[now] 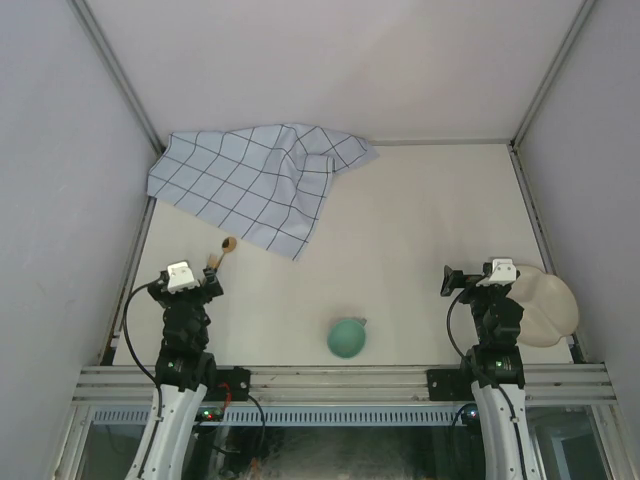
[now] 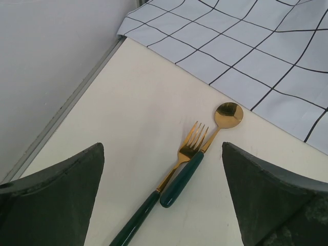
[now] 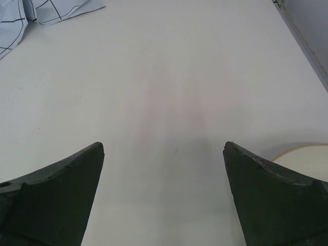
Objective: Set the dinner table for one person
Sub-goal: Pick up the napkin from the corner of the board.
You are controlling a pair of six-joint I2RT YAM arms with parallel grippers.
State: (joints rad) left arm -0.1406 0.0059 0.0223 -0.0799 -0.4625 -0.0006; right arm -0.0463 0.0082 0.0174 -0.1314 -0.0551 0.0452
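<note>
The left hand (image 2: 163, 151) and the right hand (image 3: 164, 151) each hang at the near side, pointing far, fingers spread wide, empty.

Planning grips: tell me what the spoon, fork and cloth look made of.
Spoon and fork: shiny gold heads, likely polished metal; glossy dark-green handles, maybe ceramic or plastic. Cloth: soft woven fabric, matte, by its folds and printed grid.
</note>
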